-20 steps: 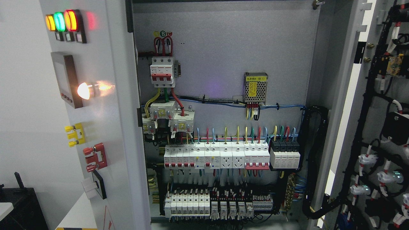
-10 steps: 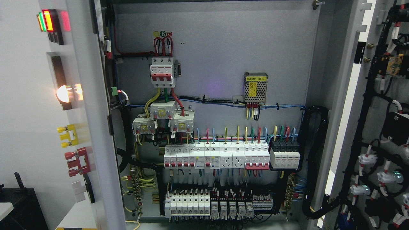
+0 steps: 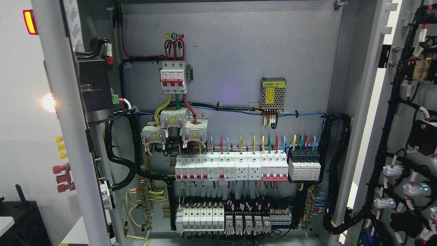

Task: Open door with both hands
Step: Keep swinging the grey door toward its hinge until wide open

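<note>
Left door (image 3: pixel 65 136): I saw it swung wide at picture left, edge-on, long axis upright.
Right door (image 3: pixel 409 136): open at far right.
Hands: neither in view; I couldn't tell their state or which was nearer.

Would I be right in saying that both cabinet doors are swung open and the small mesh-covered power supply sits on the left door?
Not quite: the head view shows the power supply mounted on the back panel, not the left door. Both doors, including the right door, are open.
</note>
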Robot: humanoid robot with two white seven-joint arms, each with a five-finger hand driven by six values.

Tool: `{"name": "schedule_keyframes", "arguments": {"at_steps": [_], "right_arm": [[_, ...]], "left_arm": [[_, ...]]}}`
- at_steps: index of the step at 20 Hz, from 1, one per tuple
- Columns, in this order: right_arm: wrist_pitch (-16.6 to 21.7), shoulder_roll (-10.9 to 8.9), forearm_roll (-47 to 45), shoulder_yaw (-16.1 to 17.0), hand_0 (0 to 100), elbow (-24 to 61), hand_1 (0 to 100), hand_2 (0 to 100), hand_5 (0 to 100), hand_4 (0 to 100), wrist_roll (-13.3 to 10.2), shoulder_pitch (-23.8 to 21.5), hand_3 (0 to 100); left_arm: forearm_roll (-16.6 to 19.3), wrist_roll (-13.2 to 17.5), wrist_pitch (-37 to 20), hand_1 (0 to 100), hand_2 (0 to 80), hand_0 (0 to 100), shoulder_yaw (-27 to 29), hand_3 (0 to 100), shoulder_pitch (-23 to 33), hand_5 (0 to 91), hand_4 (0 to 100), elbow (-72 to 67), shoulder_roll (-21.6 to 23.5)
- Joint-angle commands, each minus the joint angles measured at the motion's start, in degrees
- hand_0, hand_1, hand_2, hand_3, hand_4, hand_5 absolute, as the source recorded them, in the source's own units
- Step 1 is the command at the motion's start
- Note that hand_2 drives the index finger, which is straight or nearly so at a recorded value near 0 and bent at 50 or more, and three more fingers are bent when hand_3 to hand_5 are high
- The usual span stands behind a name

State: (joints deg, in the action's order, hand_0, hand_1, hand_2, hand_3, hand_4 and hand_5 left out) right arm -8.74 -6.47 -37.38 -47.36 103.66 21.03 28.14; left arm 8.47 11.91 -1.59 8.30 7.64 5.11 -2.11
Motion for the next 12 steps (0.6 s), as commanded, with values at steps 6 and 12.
{"name": "schedule_keyframes", "arguments": {"at_steps": [6,12], "right_arm": [[-0.05,2.25,0.38,-2.74,0,-0.83,0,0,0,0,0.15,2.45,0],[-2.33,2.69,0.55,-3.0,0,-1.27,0,0,0,0,0.15,2.63,0]], "left_arm": [[0.05,0.04,0.0,0,0.0,0,-0.12,0,0.0,0.0,3,-0.01,0.0],[0.05,0.04,0.0,0,0.0,0,-0.21,0,0.0,0.0,3,-0.01,-0.09]]}}
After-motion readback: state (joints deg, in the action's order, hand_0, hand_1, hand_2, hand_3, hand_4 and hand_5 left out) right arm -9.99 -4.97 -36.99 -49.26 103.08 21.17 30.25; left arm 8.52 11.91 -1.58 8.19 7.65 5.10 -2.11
